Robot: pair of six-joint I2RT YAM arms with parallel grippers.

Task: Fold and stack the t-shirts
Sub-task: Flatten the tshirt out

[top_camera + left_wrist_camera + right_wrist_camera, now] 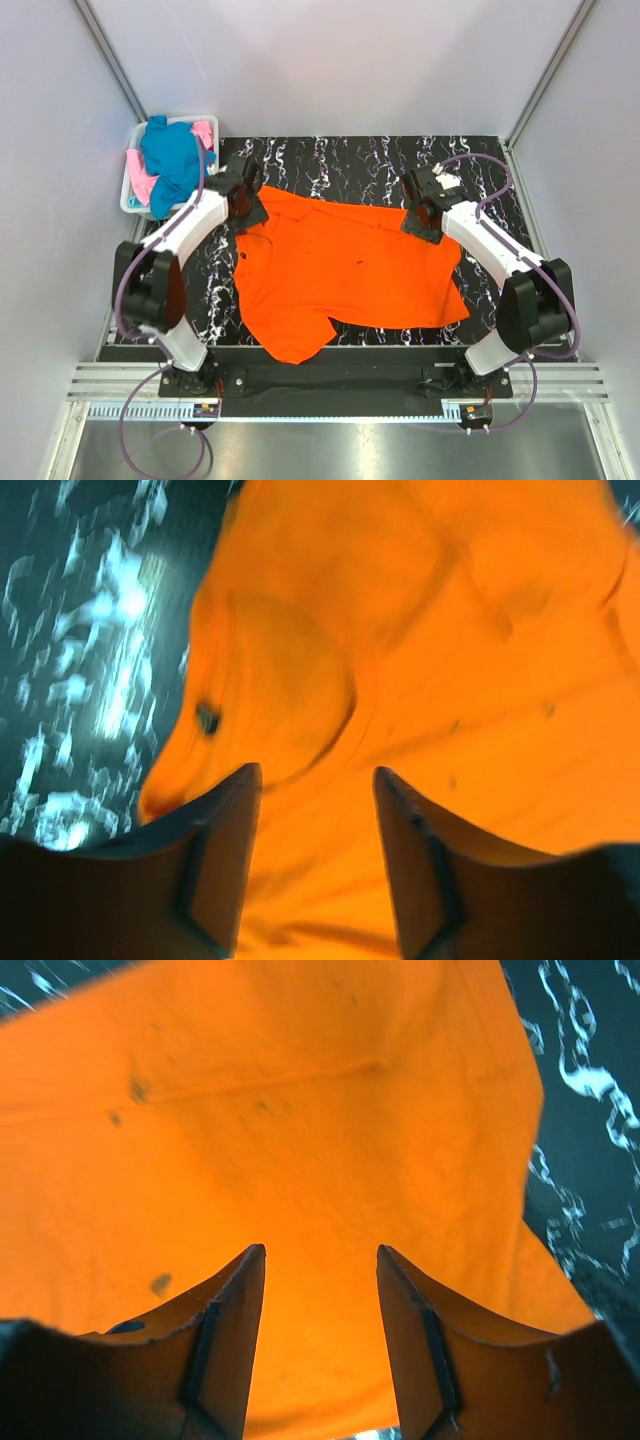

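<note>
1. Near zone. The bright orange short-sleeved cloth t-shirt (350, 270) lies spread flat on the black, white-veined marble-pattern desk (340, 155). One lobe of cloth reaches the desk's near edge between the two arm bases.

2. Key relation. The shirt's long axis runs left to right across the desk, with the collar toward the left and the hem toward the right. Its far edge lies directly under both sets of jaws, one arm at each end, so neither arm is clearly the nearer.
   - The left jaws, on the white left arm (190, 225), stand over the far-left corner. They are apart, and the wrist view shows the collar region past them with no cloth pinched between them.
   - The right jaws, on the white right arm (495, 250), stand over the far-right corner. They are also apart, above the hem corner, with bare desk just to their right.

3. Judgement. The next step is probably to pinch both far corners and fold them toward the near edge.

4. Surface and room. Bare desk shows beyond the far edge and on both sides of the shirt.

5. Far zone. The white plastic basket (127, 190) sits on the desk's far-left corner, near the left jaws. It holds the crumpled teal-blue cloth t-shirt (172, 160) and the pink cloth t-shirt (205, 133), both unfolded. Pale walls close in the far side and both flanks.
</note>
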